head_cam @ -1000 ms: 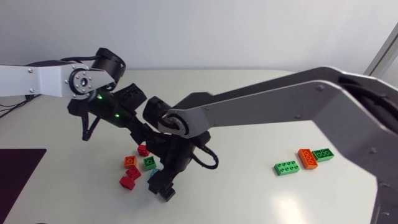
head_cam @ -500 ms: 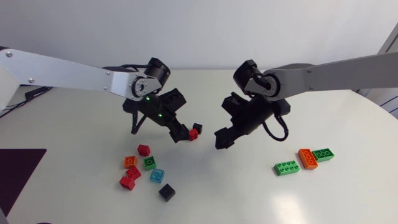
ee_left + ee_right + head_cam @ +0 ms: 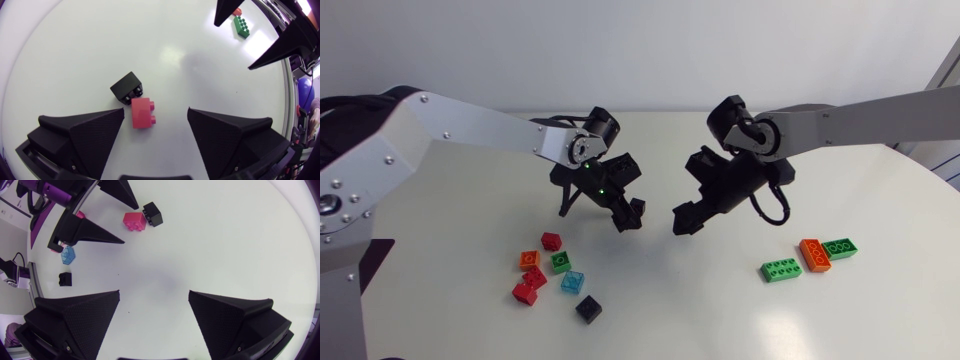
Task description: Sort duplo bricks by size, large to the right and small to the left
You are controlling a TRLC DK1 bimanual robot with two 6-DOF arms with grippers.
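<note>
My left end effector (image 3: 160, 114) hangs open above the middle of the white surface (image 3: 720, 310). A small red brick (image 3: 142, 112) lies between its fingers, touching neither. A small black brick (image 3: 127, 87) rests against the red brick, just ahead. Both sit apart from either group, so I judge them unsorted and bound for the left. The pile of small bricks (image 3: 560, 262) lies to my left, near the front edge. Three large bricks (image 3: 814, 255), two green and one orange, lie well to the right. My right end effector (image 3: 154, 293) is open and empty, close by.
</note>
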